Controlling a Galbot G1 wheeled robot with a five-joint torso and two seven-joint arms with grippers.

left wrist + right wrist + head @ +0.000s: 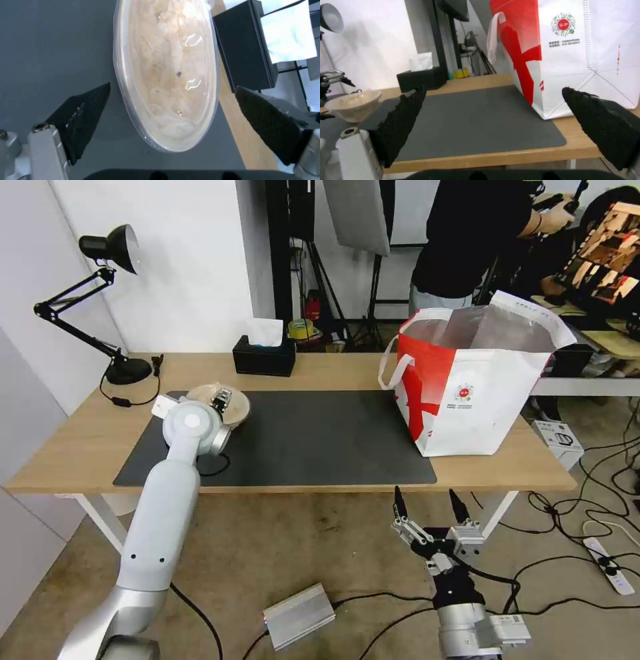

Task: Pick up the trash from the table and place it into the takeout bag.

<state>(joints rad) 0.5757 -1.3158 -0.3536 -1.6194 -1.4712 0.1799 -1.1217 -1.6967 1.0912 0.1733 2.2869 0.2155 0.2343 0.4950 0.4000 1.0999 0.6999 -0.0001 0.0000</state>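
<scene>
A beige shallow bowl [239, 410] of trash under a clear film sits at the far left of the dark mat [320, 440] on the wooden table [80, 440]. My left gripper [222, 399] hangs open just above it. In the left wrist view the bowl [166, 75] lies between the wide-spread fingers [83, 115], which do not touch it. The white and red takeout bag [467, 387] stands upright and open at the mat's right end. In front of the table's front edge, my right gripper [430, 507] is open with nothing in it, facing the bag [580, 50] and the bowl [353, 105].
A black tissue box [264, 355] stands at the back of the table and a black desk lamp [110, 300] at the back left. On the floor lie a silver box [299, 615] and cables. A small white box [559, 440] sits right of the table.
</scene>
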